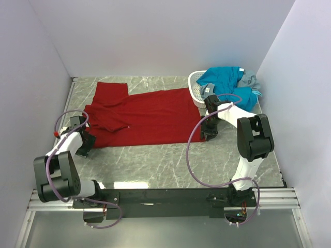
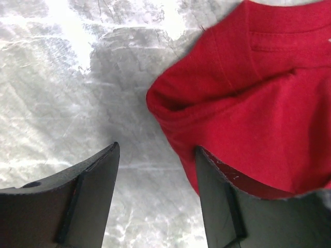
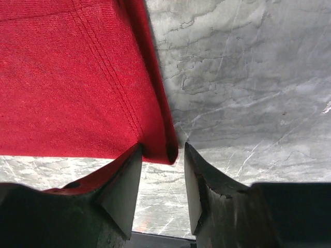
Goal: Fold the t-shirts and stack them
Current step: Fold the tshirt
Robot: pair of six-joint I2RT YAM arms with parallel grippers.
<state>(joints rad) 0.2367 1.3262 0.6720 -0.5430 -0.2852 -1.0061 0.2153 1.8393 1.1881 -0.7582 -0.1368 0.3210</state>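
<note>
The left gripper (image 2: 155, 191) stands released, its jaws wide apart over bare marble, and the finger (image 2: 222, 206) on the shirt side touches the rumpled edge of the dark red t-shirt (image 1: 150, 116). Whether any cloth lies inside the jaws is hard to say from the wrist view; it looks as if none does. The right gripper (image 3: 159, 181) is also unclenched, but its jaws straddle the near hem corner of the same shirt, with the stitched edge sitting between the tips and not yet pinched. The red shirt lies spread sideways across the table (image 1: 170, 165), hem toward the right arm and its near sleeve bunched inward by the left arm, so the folding has barely begun. The teal-blue t-shirt (image 1: 222, 77) and the grey t-shirt (image 1: 251, 81) lie heaped on the white basket (image 1: 195, 85) at the far right, untouched and unfolded, and no stack exists. The left arm reaches forward, low, with its wrist down at the shirt's near left corner. The right arm stands with its elbow high and its forearm angled down and inward to the near right corner.
</note>
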